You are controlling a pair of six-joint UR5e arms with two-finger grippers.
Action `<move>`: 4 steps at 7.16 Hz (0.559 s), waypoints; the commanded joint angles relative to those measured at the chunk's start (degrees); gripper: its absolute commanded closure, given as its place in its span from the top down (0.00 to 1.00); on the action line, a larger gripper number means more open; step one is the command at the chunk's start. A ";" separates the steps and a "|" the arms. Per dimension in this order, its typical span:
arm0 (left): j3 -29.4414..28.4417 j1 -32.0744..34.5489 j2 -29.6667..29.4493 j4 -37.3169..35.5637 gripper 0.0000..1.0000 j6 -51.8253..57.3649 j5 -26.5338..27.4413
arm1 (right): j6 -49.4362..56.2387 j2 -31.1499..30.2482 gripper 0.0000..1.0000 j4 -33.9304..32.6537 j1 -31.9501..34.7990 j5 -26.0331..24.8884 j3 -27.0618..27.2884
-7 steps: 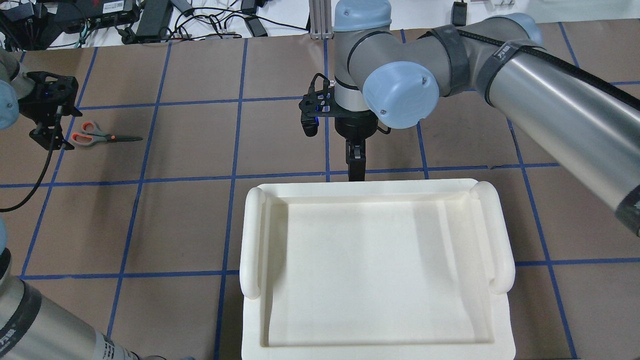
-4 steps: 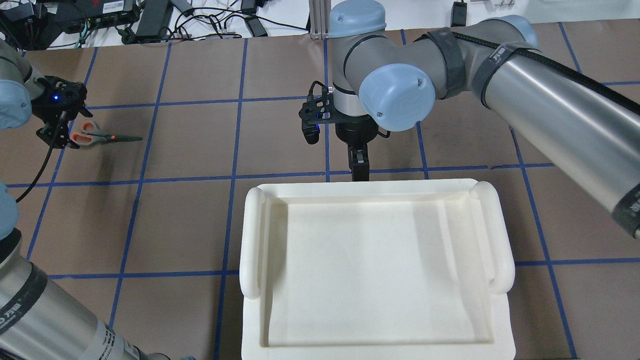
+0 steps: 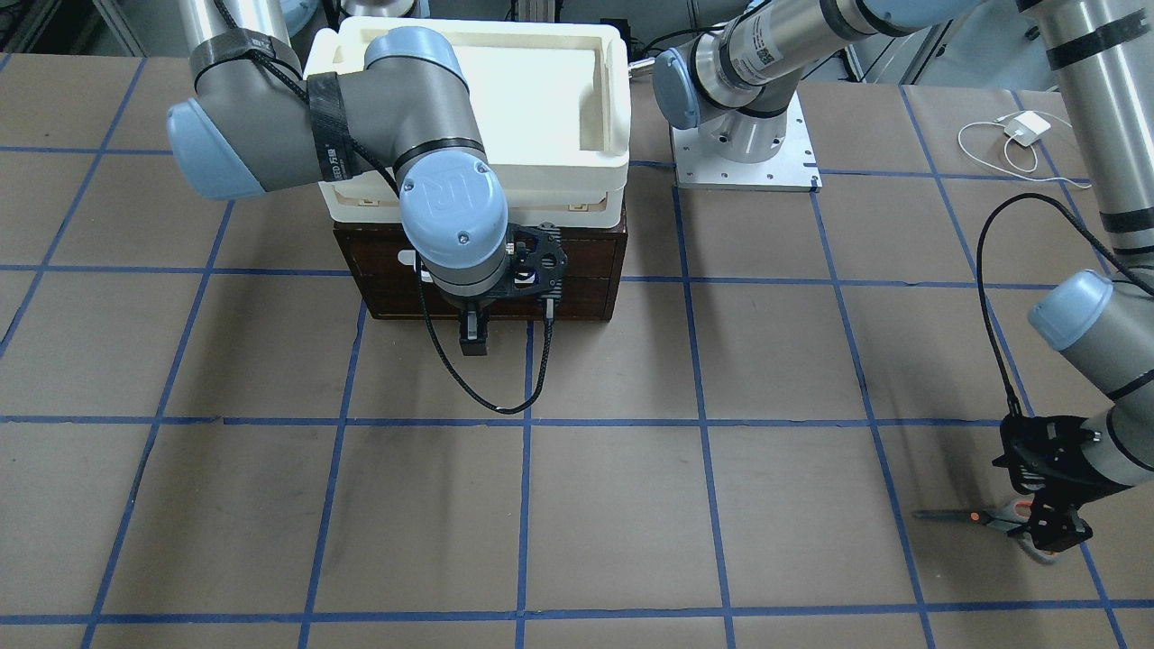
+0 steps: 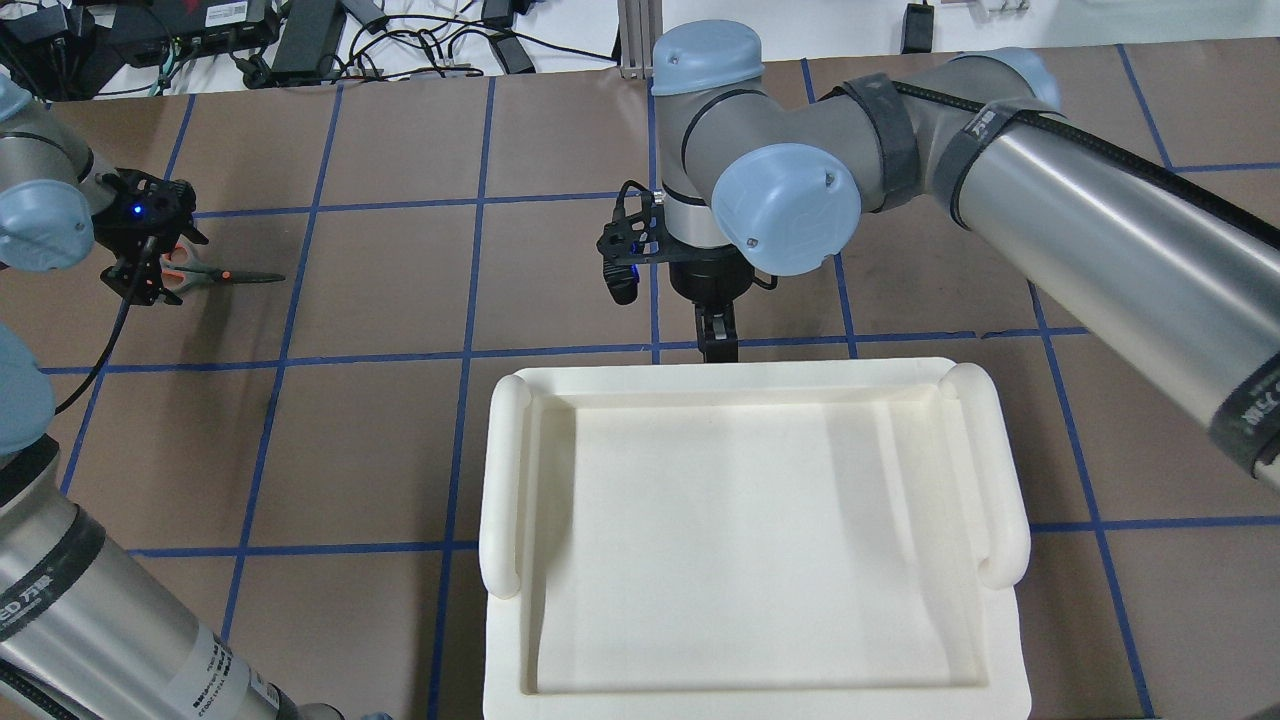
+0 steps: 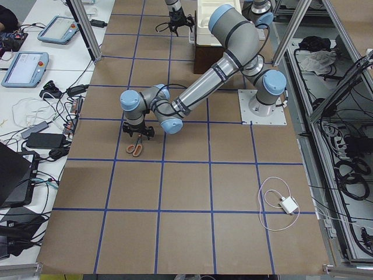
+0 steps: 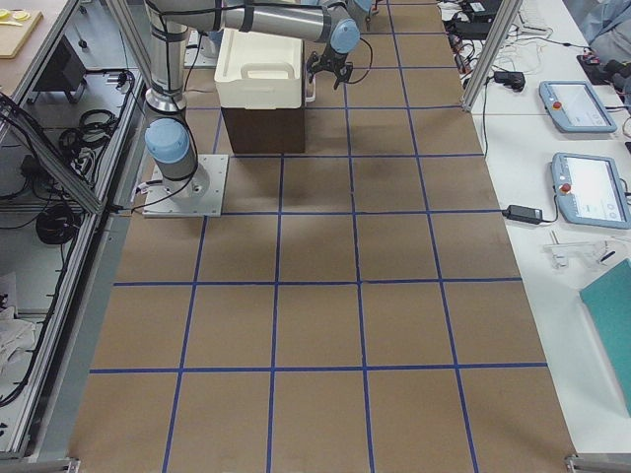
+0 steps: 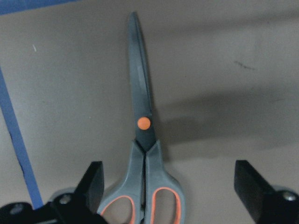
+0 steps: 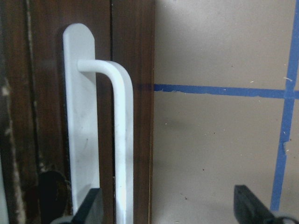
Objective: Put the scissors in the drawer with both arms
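The drawer (image 3: 586, 270) sits under a cream tray (image 3: 615, 108); the right gripper (image 3: 473, 344) hangs at its white handle (image 8: 122, 140), fingers apart around the bar. Well apart, the left gripper (image 4: 148, 283) hovers spread wide over the scissors (image 7: 144, 140), which lie flat on the table (image 3: 577, 505).

1. The scissors (image 7: 144, 140) are seen lying flat on a brown paper surface (image 7: 233, 56), with the blades closed and pointed toward the top of the view.
2. An orange pivot dot (image 7: 144, 123) is shown where the grey blades meet the grey handles. The orange-lined loops are cut off by the lower edge.
3. The left gripper (image 7: 170, 193) is held wide open. Its black fingertips (image 7: 92, 184) are set on either side of the handles, and the view-left one is just beside them.
4. A blue tape line (image 7: 18, 144) is seen running along the left side.
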State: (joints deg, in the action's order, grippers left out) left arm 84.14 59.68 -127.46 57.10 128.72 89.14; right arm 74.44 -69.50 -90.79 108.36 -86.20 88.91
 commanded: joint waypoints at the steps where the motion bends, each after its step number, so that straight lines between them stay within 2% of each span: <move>1: -0.73 0.00 -1.47 -0.06 1.00 0.22 0.16 | 0.00 0.50 1.00 -0.09 0.00 0.07 0.21; 4: -1.43 0.00 -2.44 -0.06 1.00 1.01 0.07 | 0.18 1.46 1.00 -0.87 0.00 0.07 0.21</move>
State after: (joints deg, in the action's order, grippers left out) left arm 82.87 59.68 -129.48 57.04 129.45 89.25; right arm 74.50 -68.48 -91.33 108.37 -86.14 89.12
